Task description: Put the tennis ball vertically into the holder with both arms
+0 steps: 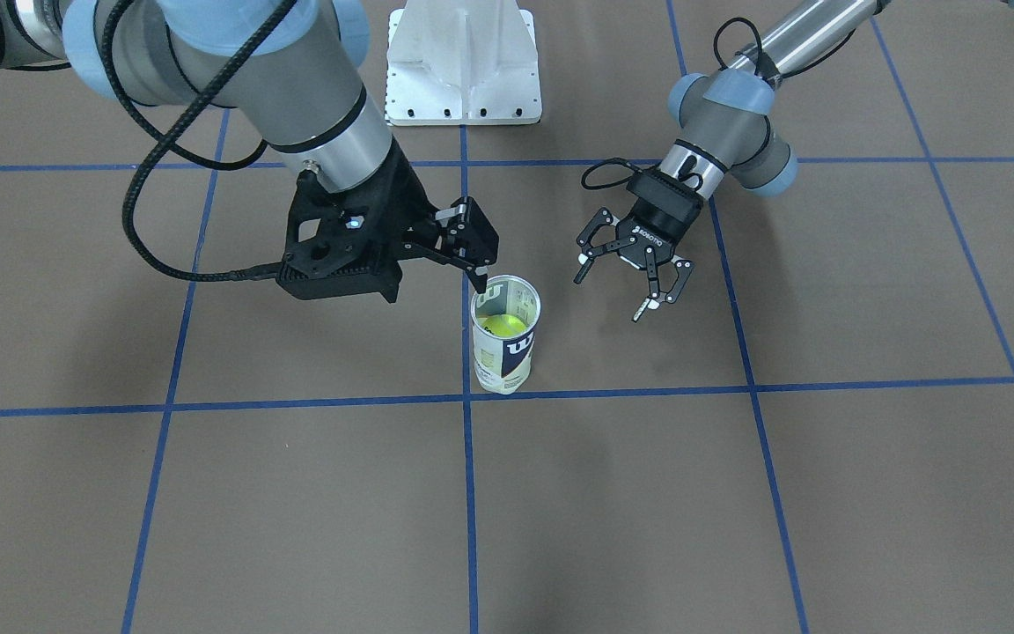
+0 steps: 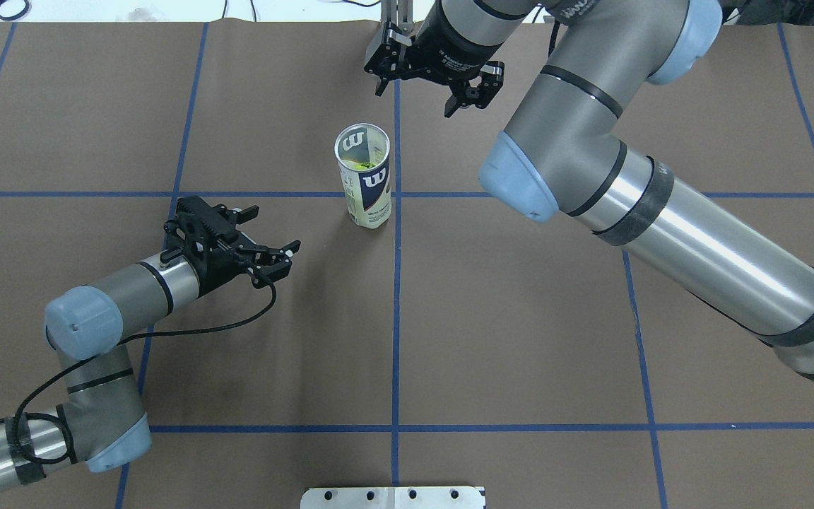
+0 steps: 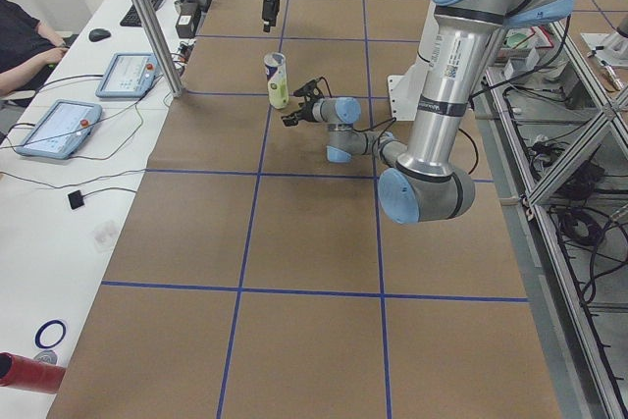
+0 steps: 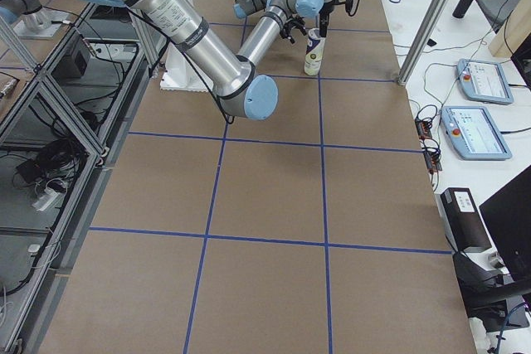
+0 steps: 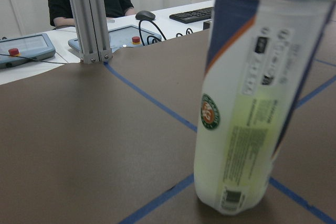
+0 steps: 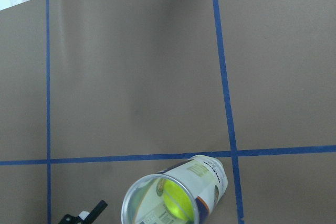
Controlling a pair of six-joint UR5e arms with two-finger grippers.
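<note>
Right gripper (image 2: 414, 99) hangs spread, empty, just above the holder (image 2: 368, 180); left gripper (image 2: 273, 227) spread nearby. Thin and slick, the holder probably tips easily: clasp its labelled middle

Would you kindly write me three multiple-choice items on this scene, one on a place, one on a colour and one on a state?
1. Where is the tennis ball?
A. Inside the tennis-ball tube
B. Lying beside the tube
C. On the white base plate

2. What colour are the grid lines on the table?
A. Red
B. Blue
C. Yellow

3. How is the left gripper?
A. Shut on the tube
B. Shut on a ball
C. Open and empty

Answers: 1 A, the yellow-green ball shows through the upright tube's open top. 2 B, the lines are blue on brown. 3 C, its jaws stand spread, apart from the tube.
</note>
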